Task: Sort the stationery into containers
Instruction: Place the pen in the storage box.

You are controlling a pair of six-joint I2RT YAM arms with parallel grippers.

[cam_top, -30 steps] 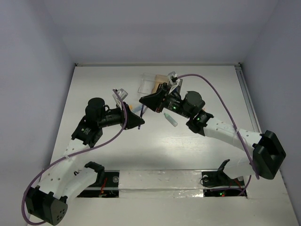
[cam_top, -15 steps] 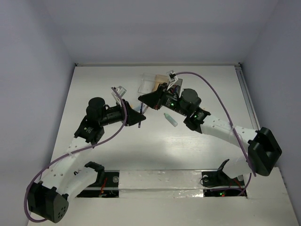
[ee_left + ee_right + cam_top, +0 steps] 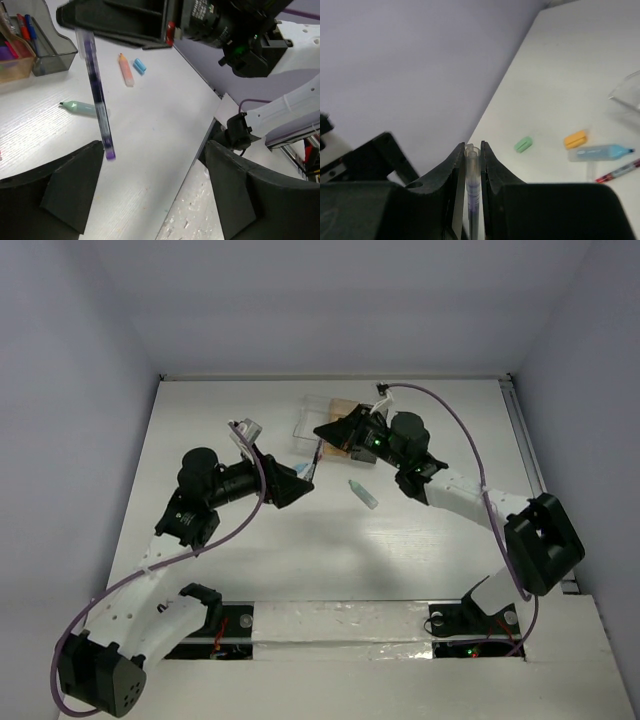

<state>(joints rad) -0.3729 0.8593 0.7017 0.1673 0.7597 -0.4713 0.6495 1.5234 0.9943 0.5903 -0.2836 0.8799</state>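
A thin purple pen (image 3: 97,95) is held nearly level in my right gripper (image 3: 472,147), which is shut on its clear top end (image 3: 472,165). In the top view that gripper (image 3: 325,432) hovers just in front of the containers, with the pen (image 3: 316,455) pointing away from them. My left gripper (image 3: 155,195) is open and empty, a little below and beside the pen's tip; in the top view it (image 3: 297,480) sits left of the pen. The dark grey container (image 3: 50,45) holds red and blue pens, and the tan-orange container (image 3: 15,70) stands beside it. The clear container (image 3: 310,420) shows in the top view.
A green marker (image 3: 363,493) lies on the table right of the pen. An orange piece (image 3: 126,75) and a light-blue piece (image 3: 139,65) lie near it. The right wrist view shows a green cap (image 3: 523,144), an orange piece (image 3: 575,139), a light-blue marker (image 3: 600,151) and a red pen (image 3: 620,171).
My left gripper has opened and let go of the pen. My right gripper has carried the pen farther back, to the containers.
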